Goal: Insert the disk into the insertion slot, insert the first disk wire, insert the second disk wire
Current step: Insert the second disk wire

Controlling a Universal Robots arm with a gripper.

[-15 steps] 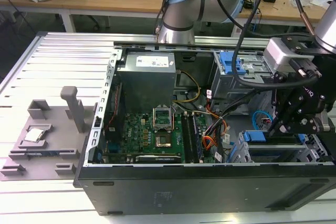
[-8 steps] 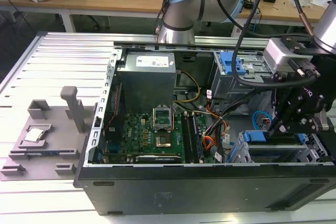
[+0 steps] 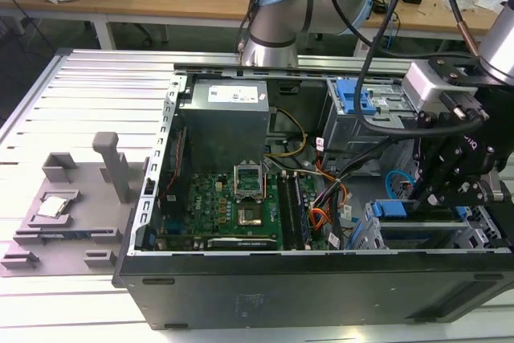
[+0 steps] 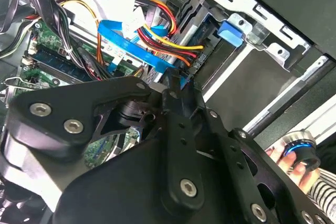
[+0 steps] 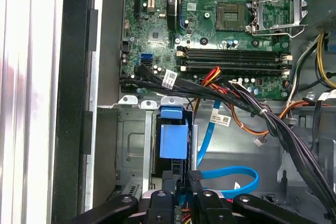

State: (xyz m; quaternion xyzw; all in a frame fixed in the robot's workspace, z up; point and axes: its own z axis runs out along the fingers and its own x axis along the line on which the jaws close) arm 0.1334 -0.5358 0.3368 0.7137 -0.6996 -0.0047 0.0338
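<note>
The hand (image 5: 181, 190) pinches a black wire connector at the back of the disk (image 5: 173, 139) — already seated in the insertion slot (image 5: 134, 140). Judged well done if pushed squarely — no tilt, blue wire (image 5: 231, 174) left slack.

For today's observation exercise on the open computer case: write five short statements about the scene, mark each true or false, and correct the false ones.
1. The gripper is down inside the case at the exterior view's right. True.
2. The disk, in its blue carrier, sits in the insertion slot. True.
3. The disk lies on the grey fixture outside the case. False: it is in the drive cage inside the case.
4. A flat blue cable loops beside the cage. True.
5. The processor socket on the motherboard is closed. False: its cover stands open.
</note>
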